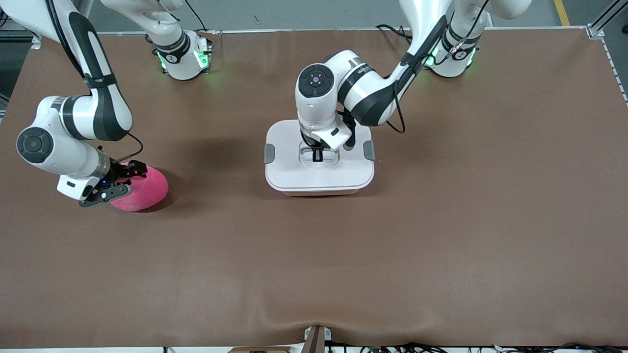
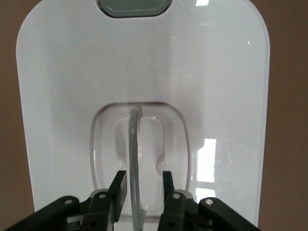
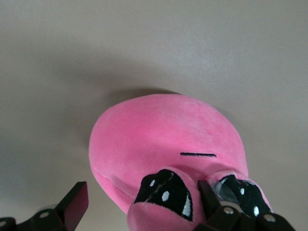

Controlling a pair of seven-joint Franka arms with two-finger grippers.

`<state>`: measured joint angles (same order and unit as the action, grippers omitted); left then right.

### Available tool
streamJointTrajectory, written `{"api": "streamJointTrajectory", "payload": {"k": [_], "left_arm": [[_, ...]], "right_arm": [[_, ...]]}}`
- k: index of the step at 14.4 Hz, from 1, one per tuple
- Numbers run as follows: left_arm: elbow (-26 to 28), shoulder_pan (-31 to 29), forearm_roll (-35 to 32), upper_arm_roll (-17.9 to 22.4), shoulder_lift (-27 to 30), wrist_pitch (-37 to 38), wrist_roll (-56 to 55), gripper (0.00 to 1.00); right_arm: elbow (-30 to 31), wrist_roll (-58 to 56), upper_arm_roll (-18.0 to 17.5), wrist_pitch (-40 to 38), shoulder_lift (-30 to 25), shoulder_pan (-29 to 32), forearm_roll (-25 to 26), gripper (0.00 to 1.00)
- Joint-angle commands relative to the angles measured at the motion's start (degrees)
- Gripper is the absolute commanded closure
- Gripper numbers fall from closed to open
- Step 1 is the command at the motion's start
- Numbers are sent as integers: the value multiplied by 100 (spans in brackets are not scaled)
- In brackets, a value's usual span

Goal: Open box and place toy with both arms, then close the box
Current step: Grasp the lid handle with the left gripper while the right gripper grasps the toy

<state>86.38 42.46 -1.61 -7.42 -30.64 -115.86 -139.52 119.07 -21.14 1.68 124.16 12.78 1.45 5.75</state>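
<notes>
**Meanwhile: lid on, toy outside**

No readable writing shows on the box [image 1: 319,184], which stands mid-table with its white lid [image 1: 294,171] on, so its contents are hidden. The left gripper [image 1: 318,156] sits in the lid's recess; the left wrist view shows its fingers [image 2: 118,185] on either side of the thin handle [image 2: 134,159], a narrow gap remaining. Toward the right arm's end of the table, the toy [image 1: 143,189] lies on the mat. The right gripper [image 1: 114,185] spreads wide around it, unclamped.
</notes>
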Motion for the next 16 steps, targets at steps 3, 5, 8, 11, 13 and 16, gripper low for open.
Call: {"api": "streamJointTrajectory", "payload": {"k": [3, 5, 8, 11, 13, 16], "left_arm": [[388, -9, -129, 13, 313, 37, -67, 75], [388, -10, -129, 13, 304, 37, -67, 76], [388, -10, -129, 13, 304, 37, -66, 99], [380, -10, -129, 13, 312, 37, -67, 100], [380, -10, -129, 13, 356, 37, -93, 100], [380, -1, -129, 4, 444, 55, -93, 100]], "right_arm": [[-68, -31, -18, -277, -13, 13, 216, 40], [-164, -5, -18, -427, -13, 4, 216, 58], [-305, 4, -27, -612, -4, 4, 216, 87], [-331, 13, -36, -603, -4, -31, 216, 100], [-402, 13, -36, -612, -4, -75, 216, 100], [-455, 13, -27, -595, 14, -119, 216, 100]]}}
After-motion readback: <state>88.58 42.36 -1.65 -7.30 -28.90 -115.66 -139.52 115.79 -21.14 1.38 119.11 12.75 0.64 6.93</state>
